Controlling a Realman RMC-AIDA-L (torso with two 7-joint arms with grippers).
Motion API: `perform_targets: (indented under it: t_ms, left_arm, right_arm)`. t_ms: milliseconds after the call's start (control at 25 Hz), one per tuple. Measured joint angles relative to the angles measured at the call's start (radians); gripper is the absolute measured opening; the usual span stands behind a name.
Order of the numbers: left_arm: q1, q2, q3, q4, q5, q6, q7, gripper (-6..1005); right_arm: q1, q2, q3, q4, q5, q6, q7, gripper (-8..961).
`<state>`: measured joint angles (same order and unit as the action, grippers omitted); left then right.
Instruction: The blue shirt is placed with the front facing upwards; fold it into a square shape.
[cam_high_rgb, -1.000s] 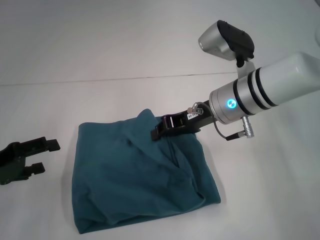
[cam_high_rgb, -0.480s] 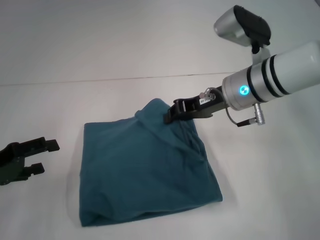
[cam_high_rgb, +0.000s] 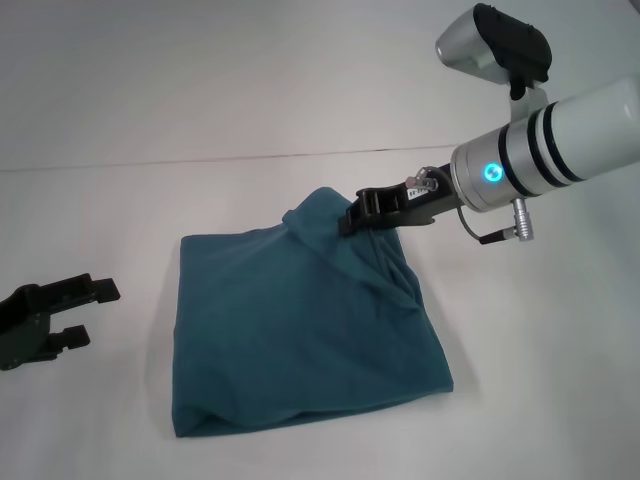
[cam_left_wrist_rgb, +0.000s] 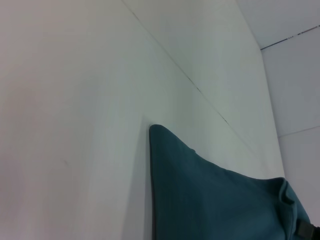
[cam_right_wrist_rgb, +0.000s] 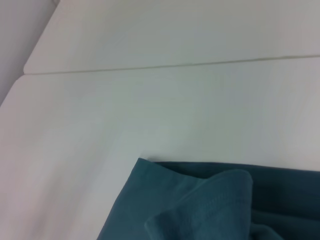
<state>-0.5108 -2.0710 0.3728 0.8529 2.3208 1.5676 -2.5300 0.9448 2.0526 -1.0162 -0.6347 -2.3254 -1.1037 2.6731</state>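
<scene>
- The blue shirt (cam_high_rgb: 300, 335) lies on the white table (cam_high_rgb: 250, 90), already a rough folded block, its far corner peaked up.
- The right tool (cam_high_rgb: 352, 218) is clamped on that raised corner.
- The left tool (cam_high_rgb: 85, 310) sits parked off the shirt's left side, fingers apart.
- Judged step: squaring the fold; next, lay the corner flat and release.

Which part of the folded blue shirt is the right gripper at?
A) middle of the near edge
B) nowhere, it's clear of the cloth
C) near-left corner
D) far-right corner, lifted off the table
D: in the head view the right gripper is pinched on the far-right corner of the blue shirt, which peaks up off the table there, while the left gripper sits open, apart from the cloth.
</scene>
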Motion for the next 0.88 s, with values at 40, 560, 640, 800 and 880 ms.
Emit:
perform_targets:
  t_ms: [40, 560, 640, 800, 880]
  left_arm:
    - [0.000, 0.000, 0.000, 0.000, 0.000, -0.001, 0.000, 946]
    - [0.000, -0.001, 0.000, 0.000, 0.000, -0.002, 0.001, 947]
    - [0.001, -0.001, 0.000, 0.000, 0.000, -0.001, 0.001, 947]
    - [0.001, -0.002, 0.000, 0.000, 0.000, -0.001, 0.001, 947]
    - [0.001, -0.003, 0.000, 0.000, 0.000, 0.000, 0.001, 947]
  right_arm:
    - [0.000, 0.001, 0.000, 0.000, 0.000, 0.007, 0.000, 142]
    - [0.003, -0.008, 0.002, 0.052, -0.099, 0.077, 0.034, 226]
    - [0.002, -0.009, 0.001, 0.053, -0.113, 0.099, 0.033, 239]
    - [0.006, -0.010, -0.001, 0.053, -0.137, 0.140, 0.037, 265]
    - [0.008, -0.012, 0.000, 0.053, -0.144, 0.150, 0.037, 278]
